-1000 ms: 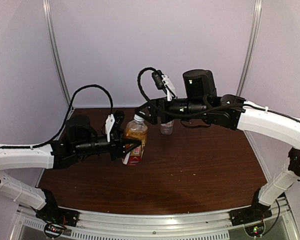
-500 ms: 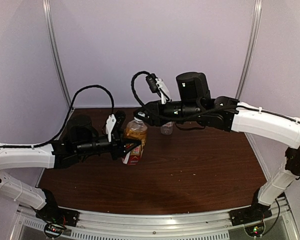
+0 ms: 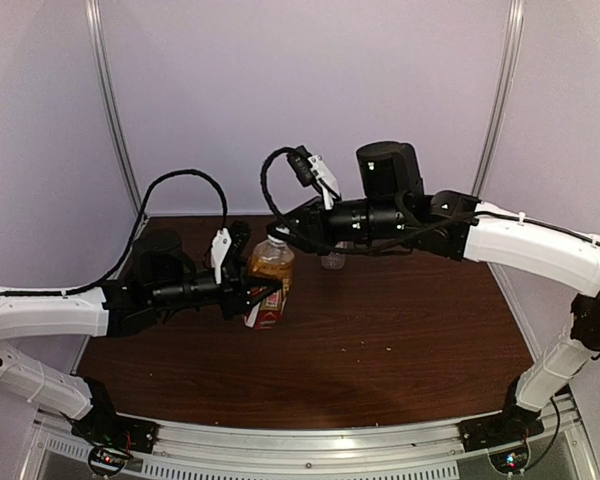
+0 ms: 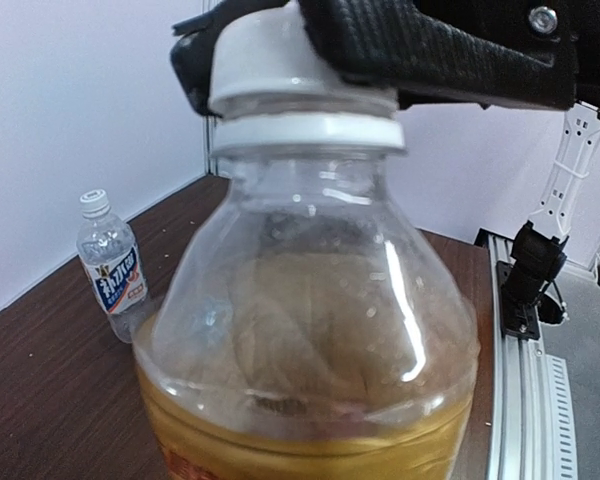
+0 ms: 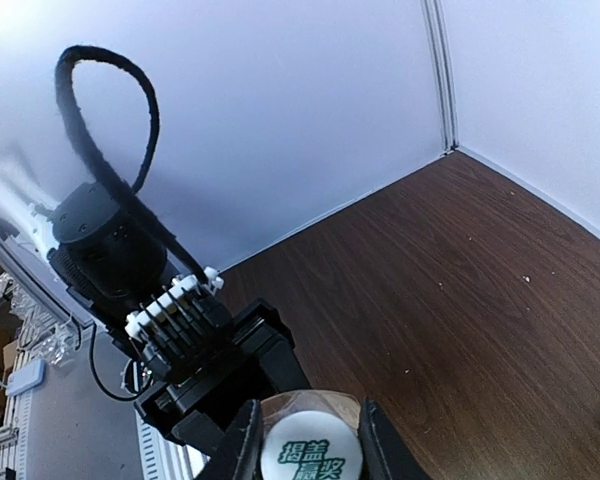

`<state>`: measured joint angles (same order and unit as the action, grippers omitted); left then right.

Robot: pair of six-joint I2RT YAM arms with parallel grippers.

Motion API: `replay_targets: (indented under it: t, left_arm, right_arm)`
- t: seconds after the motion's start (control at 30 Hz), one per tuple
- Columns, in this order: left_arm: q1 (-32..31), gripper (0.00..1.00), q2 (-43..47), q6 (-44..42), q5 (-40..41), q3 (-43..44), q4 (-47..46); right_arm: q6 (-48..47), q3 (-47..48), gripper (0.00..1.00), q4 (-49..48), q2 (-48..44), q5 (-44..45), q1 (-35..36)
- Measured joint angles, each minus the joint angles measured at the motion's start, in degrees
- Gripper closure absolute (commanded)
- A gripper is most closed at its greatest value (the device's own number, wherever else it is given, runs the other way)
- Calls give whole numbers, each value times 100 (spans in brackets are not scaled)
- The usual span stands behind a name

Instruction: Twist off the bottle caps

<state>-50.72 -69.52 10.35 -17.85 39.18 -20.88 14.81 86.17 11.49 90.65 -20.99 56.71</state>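
Note:
The amber-brown bottle [image 3: 271, 263] with a red-white label is held upright above the table. My left gripper [image 3: 263, 294] is shut on its lower body, and in the left wrist view the bottle [image 4: 310, 330] fills the frame. Its white cap [image 4: 280, 60] sits on the neck with my right gripper [image 3: 280, 234] shut on it from the right. The right wrist view shows the cap [image 5: 311, 452], printed with green characters, between my two fingers [image 5: 242, 445]. The clear bottle [image 4: 111, 266] with a white-blue label and its white cap [image 4: 94, 201] stands apart, partly hidden behind my right arm [image 3: 332, 259].
The dark wooden table [image 3: 380, 330] is walled in by pale panels at the back and sides. A metal rail [image 3: 310, 445] runs along the near edge. A black cable loops above each wrist.
My right gripper has closed on the amber bottle's cap. The left gripper and the bottle have stayed still.

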Motion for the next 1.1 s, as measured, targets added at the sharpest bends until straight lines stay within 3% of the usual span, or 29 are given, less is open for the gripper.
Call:
replay_targets:
  t: [0.2, 0.4, 0.57, 0.63, 0.9, 1.1]
  left_arm:
    - [55, 64, 79, -42, -962, -7, -24]
    - [76, 65, 103, 208, -2271, -44, -501]
    - [46, 65, 105, 352, -2780, -111, -664]
    - [42, 65, 105, 376, -2841, -131, -654]
    - [28, 65, 109, 367, -2688, -136, -605]
    - [-2, 65, 105, 299, -2293, -133, -581]
  right_arm:
    - [-1294, 151, 83, 398, -76, -1261, -142]
    - [-2555, 782, 82, 1285, -15, -2352, -105]
    - [-3047, 922, 80, 1567, 46, -2830, -81]
    - [-3095, 922, 74, 1602, 55, -2879, -81]
    - [-2658, 782, 33, 1397, 39, -2339, -68]
    - [-2039, 382, 23, 1128, -188, -1794, -68]
